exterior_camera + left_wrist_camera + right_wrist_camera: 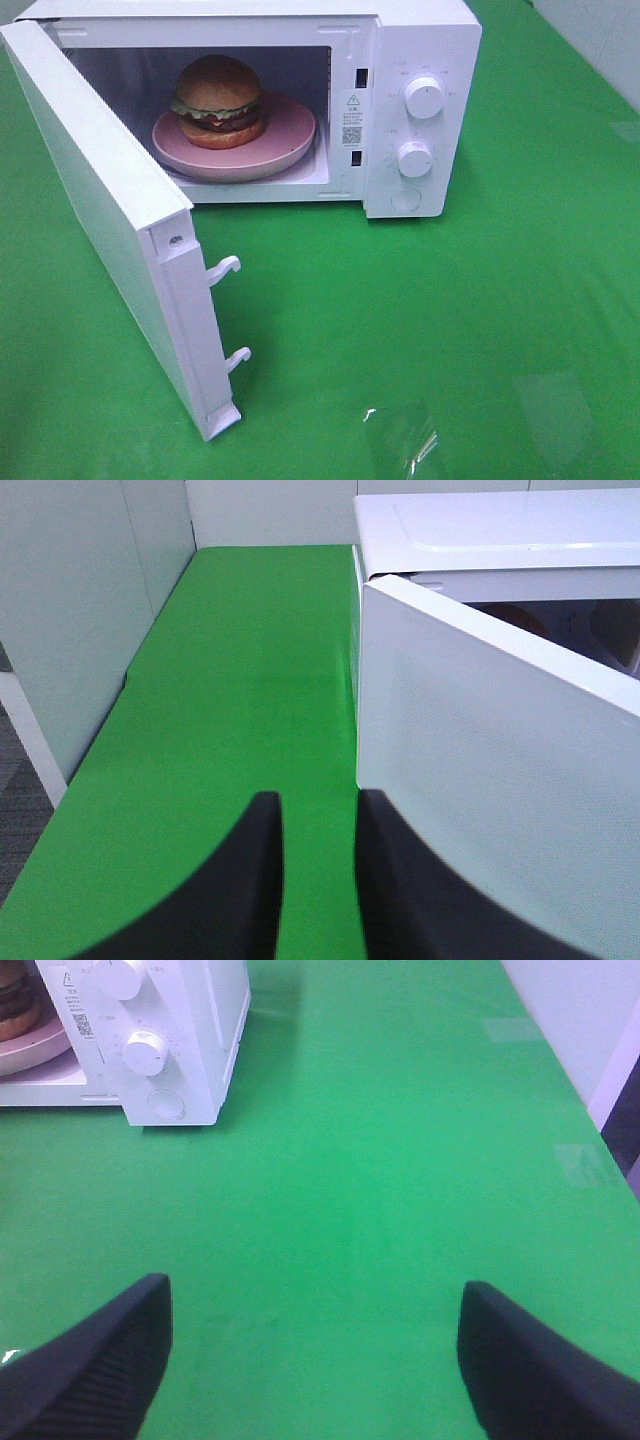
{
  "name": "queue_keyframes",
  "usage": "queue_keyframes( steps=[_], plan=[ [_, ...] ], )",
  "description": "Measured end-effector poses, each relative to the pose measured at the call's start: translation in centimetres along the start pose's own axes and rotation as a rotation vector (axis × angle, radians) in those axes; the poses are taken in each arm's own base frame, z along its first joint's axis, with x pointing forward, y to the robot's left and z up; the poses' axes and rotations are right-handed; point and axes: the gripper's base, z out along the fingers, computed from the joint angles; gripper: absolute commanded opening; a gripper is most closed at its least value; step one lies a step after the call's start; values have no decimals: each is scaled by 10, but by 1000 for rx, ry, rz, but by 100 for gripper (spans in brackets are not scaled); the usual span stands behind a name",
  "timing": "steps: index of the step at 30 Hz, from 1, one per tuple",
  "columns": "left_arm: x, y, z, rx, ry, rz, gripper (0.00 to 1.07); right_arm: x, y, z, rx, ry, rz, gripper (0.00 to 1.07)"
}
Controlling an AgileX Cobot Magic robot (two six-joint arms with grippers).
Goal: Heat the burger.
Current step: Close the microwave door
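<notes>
**One burger sitting in a wide-open microwave**

One burger [219, 100] is sitting on a pink plate [290, 140] inside the white microwave [420, 40], pretty much in the middle of the cavity, with the lettuce frill poking out under the top bun. Its door [90, 170] is hanging wide open, reaching out to the front from the left side in the high view, with two latch hooks [228, 268] sticking out of its edge. The whole thing is standing on the green table [450, 330]. Two round knobs [424, 98] are sitting one above the other on the control panel, with a round button [405, 199] below them (the tiny print around them is too small to read).

Meanwhile the left hand [318, 805] is hovering over the table just beside the outer face of the door, fingers set narrow with only a strip of green showing between them, gripping nothing. And the right hand [315, 1290] is hanging over the table out in front of the control-panel side, well apart from the microwave, fingers spread wide and holding nothing either.
</notes>
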Motion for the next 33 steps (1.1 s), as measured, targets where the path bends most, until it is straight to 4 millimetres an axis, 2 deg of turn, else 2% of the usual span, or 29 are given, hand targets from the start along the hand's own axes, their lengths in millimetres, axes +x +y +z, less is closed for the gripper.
queue_keyframes(
  steps=[2,9,11,14,15,23,33],
  plan=[
    [-7,3,15,-9,0,-7,0,0,0,0,0,0,0,76],
    [-6,6,35,-30,-36,-15,0,0,0,0,0,0,0,76],
    [0,10,51,-52,-90,-30,0,0,0,0,0,0,0,76],
    [4,11,58,-63,-113,-38,0,0,0,0,0,0,0,76],
    [10,13,66,-77,-135,-42,0,0,0,0,0,0,0,76],
    [34,19,91,-129,-195,-56,0,0,0,0,0,0,0,76],
    [39,23,118,-135,-181,-91,0,0,0,0,0,0,0,75]
  ],
)
